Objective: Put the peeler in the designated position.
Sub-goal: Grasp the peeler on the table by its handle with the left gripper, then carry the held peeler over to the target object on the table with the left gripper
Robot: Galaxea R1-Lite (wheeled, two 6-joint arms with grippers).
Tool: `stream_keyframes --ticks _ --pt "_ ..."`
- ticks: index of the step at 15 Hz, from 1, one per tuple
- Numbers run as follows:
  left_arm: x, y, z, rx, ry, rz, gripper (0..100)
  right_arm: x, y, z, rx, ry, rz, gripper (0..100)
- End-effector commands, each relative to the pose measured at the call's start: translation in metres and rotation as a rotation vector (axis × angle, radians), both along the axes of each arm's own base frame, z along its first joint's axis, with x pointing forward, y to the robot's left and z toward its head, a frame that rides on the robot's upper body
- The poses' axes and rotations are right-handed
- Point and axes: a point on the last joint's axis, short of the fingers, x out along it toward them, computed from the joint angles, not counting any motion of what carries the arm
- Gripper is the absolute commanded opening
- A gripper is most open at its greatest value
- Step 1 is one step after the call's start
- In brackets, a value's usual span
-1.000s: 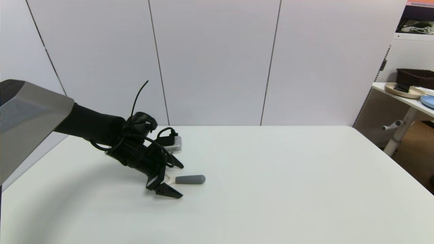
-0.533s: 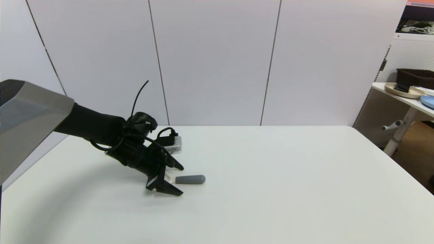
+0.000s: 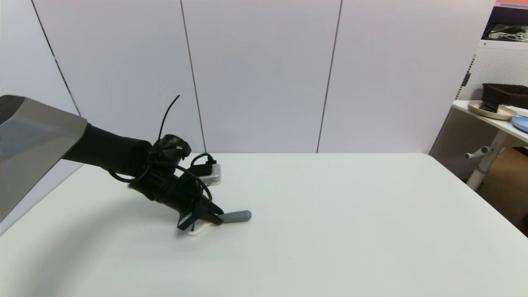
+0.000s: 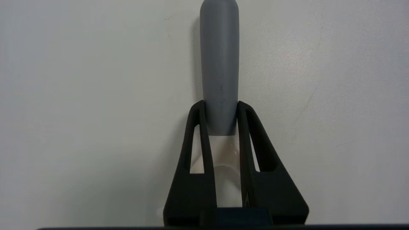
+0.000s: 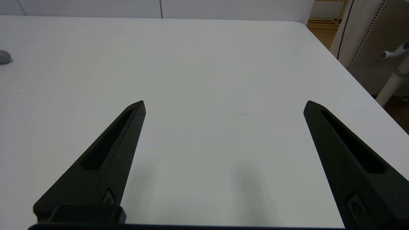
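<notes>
The peeler (image 3: 236, 216) lies on the white table left of centre, its grey handle pointing right and its cream-white head (image 3: 198, 230) showing under the arm. My left gripper (image 3: 218, 219) is shut on the peeler where handle meets head. In the left wrist view the grey handle (image 4: 219, 64) runs out from between the two black fingers (image 4: 195, 150), and the left gripper (image 4: 219, 107) pinches it. My right gripper (image 5: 223, 105) hovers open over bare tabletop, out of the head view. The designated position carries no mark that I can see.
The white table (image 3: 330, 231) has a right edge at the picture's right. A side table (image 3: 491, 113) with a plate and a dark bin stands beyond it. The peeler's grey handle tip (image 5: 4, 57) shows far off in the right wrist view.
My left gripper's fingers were spread on either side of the peeler's head; they have closed onto the peeler. The handle tip has shifted slightly.
</notes>
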Motion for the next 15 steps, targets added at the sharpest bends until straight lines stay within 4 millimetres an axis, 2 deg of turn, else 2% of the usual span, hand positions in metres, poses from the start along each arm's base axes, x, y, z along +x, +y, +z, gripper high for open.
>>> stream_keyframes --ticks 1,3,6,8,11,13,15 --pt "-0.011 0.002 0.024 -0.008 -0.035 -0.007 0 0.0 0.0 0.0 0.0 0.0 0.0 100" --pt "-0.02 0.009 0.041 0.006 -0.043 0.013 0 0.0 0.0 0.0 0.0 0.0 0.0 100" --pt "-0.015 0.039 0.078 0.061 -0.174 0.126 0 0.0 0.0 0.0 0.0 0.0 0.0 100" --pt "-0.001 0.064 0.095 0.092 -0.251 0.228 0 0.0 0.0 0.0 0.0 0.0 0.0 100" --pt "0.023 0.089 0.11 0.207 -0.341 0.351 0 0.0 0.0 0.0 0.0 0.0 0.0 100" --pt "0.038 0.107 0.116 0.303 -0.387 0.392 0 0.0 0.0 0.0 0.0 0.0 0.0 100" --pt "0.055 0.123 0.112 0.373 -0.406 0.416 0 0.0 0.0 0.0 0.0 0.0 0.0 100"
